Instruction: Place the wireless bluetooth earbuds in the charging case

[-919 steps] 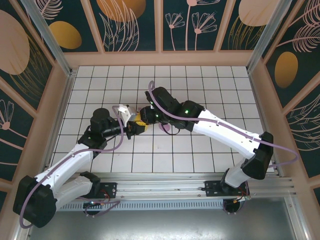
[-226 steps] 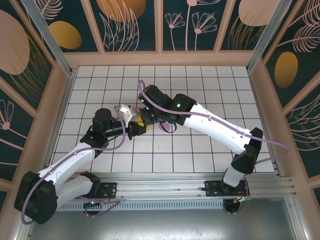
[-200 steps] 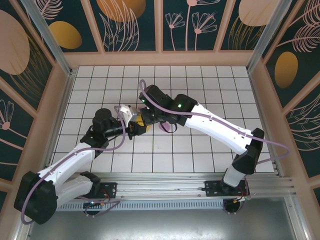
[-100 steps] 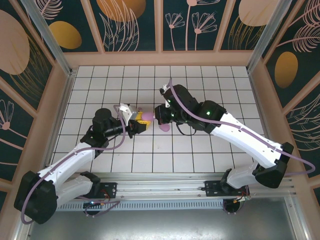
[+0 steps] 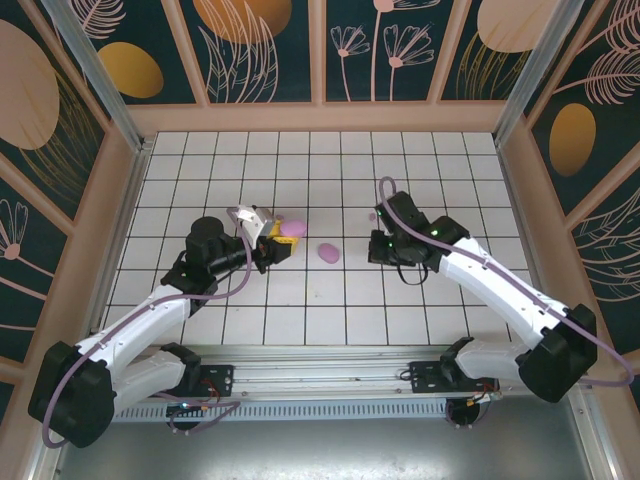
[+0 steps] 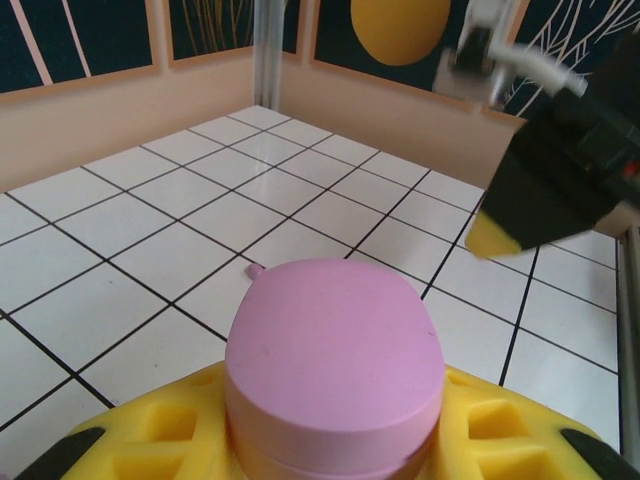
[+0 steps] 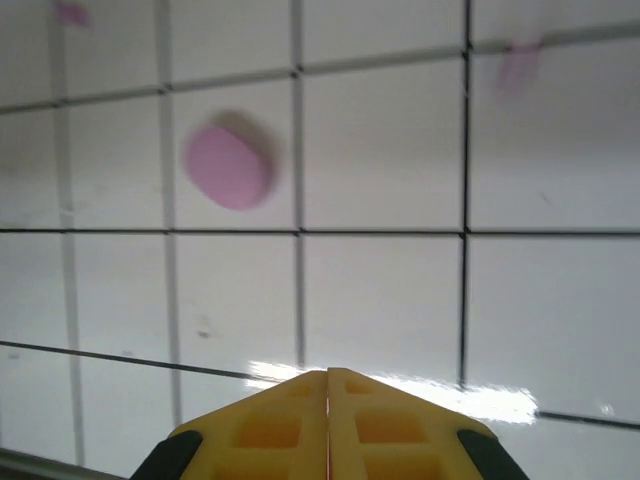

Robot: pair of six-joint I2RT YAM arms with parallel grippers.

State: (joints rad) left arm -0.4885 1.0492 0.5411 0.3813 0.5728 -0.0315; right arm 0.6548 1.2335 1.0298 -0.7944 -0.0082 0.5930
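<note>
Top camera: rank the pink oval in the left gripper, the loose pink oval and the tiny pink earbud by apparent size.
Largest, tied: held pink oval and loose pink oval; too alike to rank.
Smallest: earbud, a mere speck on the tiles.

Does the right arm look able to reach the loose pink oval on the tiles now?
Probably yes. The pink oval lies on bare tiles ahead of the right fingers, nothing between them; the fingers are shut and must open first.
</note>
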